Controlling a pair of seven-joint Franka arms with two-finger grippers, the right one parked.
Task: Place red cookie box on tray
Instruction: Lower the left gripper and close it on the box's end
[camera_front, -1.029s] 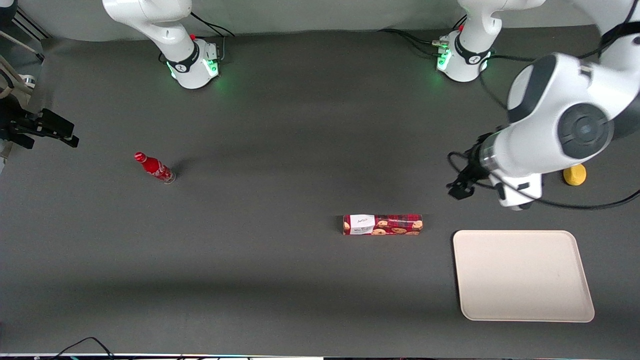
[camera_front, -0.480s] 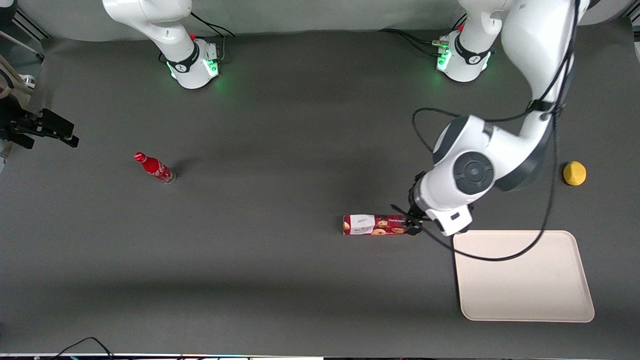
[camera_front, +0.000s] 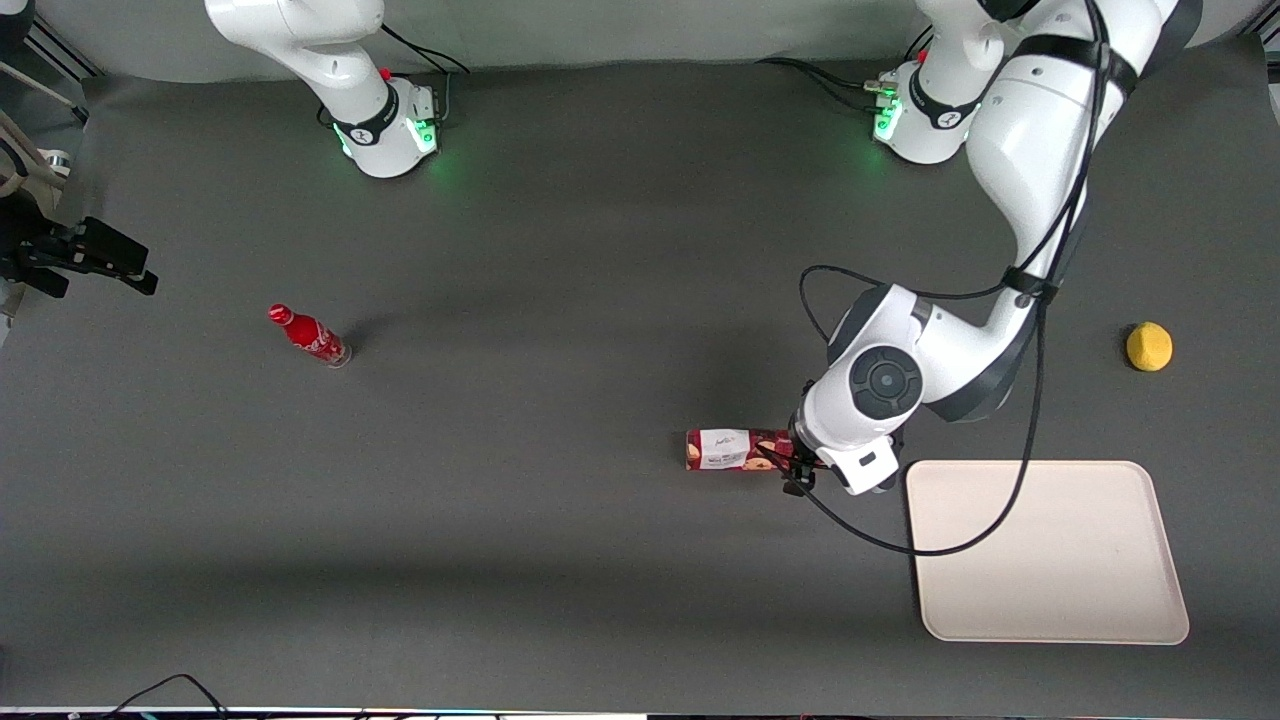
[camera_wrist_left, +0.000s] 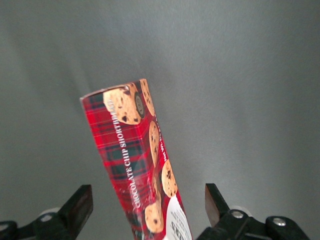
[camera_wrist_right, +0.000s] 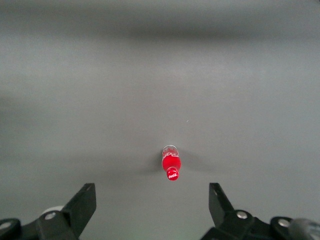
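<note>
Overhead, the gripper (camera_front: 800, 462) hangs above the box (camera_front: 733, 449), fingers (camera_wrist_left: 77, 207) spread wide on either side without touching it. Box lies flat on the desk (camera_front: 560, 300) beside the tray (camera_front: 1045, 550); bottle (camera_front: 308, 335) and a yellow fruit (camera_front: 1149, 346) stand well apart.

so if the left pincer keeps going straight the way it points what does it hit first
Most likely the red cookie box: the left pincer is open with the box lying between its fingers. Its height above the box is unclear.
</note>
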